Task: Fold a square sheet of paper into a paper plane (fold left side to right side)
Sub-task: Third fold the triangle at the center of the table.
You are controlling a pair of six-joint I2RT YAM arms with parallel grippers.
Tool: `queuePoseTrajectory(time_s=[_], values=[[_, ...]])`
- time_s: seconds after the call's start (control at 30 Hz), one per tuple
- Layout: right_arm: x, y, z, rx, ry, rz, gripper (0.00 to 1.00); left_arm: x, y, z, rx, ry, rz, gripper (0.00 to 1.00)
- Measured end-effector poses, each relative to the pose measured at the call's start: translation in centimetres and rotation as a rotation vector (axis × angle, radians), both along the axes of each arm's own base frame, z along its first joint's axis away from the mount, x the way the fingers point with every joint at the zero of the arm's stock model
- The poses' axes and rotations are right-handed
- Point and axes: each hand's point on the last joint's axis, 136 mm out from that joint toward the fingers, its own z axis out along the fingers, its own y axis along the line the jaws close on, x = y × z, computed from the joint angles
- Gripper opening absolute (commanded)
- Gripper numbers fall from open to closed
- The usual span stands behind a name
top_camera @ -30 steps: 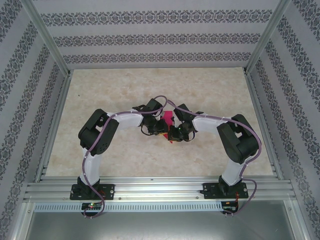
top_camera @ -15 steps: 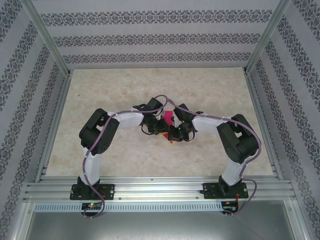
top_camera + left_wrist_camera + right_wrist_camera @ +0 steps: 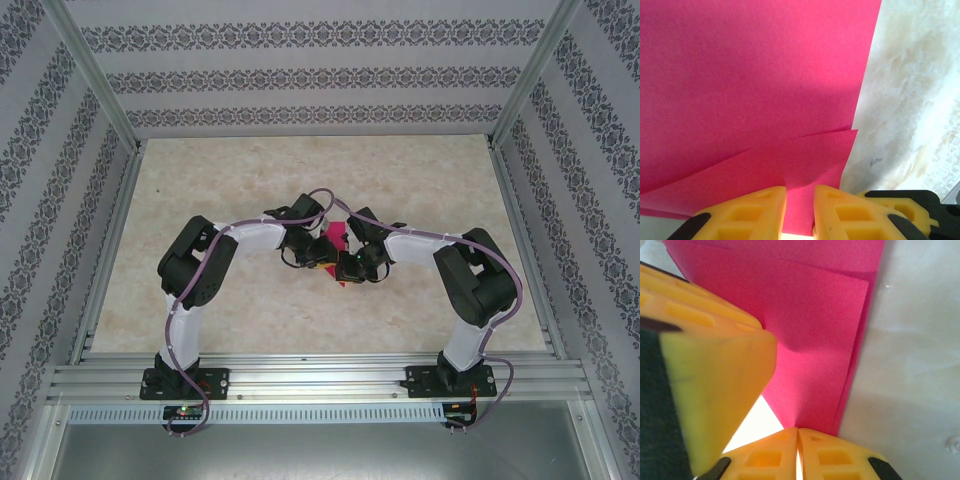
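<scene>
The magenta-pink sheet of paper [image 3: 336,238] lies folded in layers on the table between my two wrists. In the left wrist view the paper [image 3: 765,90] fills most of the picture, with a folded flap near the fingers. My left gripper [image 3: 800,200] has its jaws a narrow gap apart, and a strip of paper shows in that gap. My right gripper [image 3: 797,432] is shut, its tips pressed together on the near corner of the paper [image 3: 815,350]. A yellow finger [image 3: 715,390] of the left gripper stands close on the left in the right wrist view.
The marbled beige table [image 3: 400,180] stretches around the arms. Patterned walls and aluminium posts [image 3: 95,70] enclose it on three sides. A metal rail [image 3: 320,380] carries the arm bases at the near edge.
The left wrist has shifted very slightly over the paper. The right arm and the paper stay where they were.
</scene>
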Motion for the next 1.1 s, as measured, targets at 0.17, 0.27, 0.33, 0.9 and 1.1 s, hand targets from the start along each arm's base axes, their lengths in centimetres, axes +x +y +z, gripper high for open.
queuePoseTrajectory(time_s=[0.17, 0.27, 0.33, 0.9, 1.1], values=[[0.0, 0.0, 0.0, -0.001, 0.001, 0.0, 0.11, 1.8, 1.3, 0.1, 0.001, -0.013, 0.038, 0.26], [0.0, 0.0, 0.0, -0.001, 0.001, 0.0, 0.11, 2.8, 2.0, 0.1, 0.015, -0.026, 0.057, 0.26], [0.0, 0.0, 0.0, -0.001, 0.001, 0.0, 0.11, 3.4, 2.5, 0.1, 0.023, -0.033, 0.067, 0.26], [0.0, -0.3, 0.2, -0.012, -0.011, 0.0, 0.12, 6.8, 6.3, 0.7, 0.074, -0.074, 0.131, 0.36], [-0.2, -1.3, 0.4, -0.056, -0.034, -0.008, 0.16, 7.6, 7.7, 3.5, 0.077, -0.127, 0.163, 0.47]])
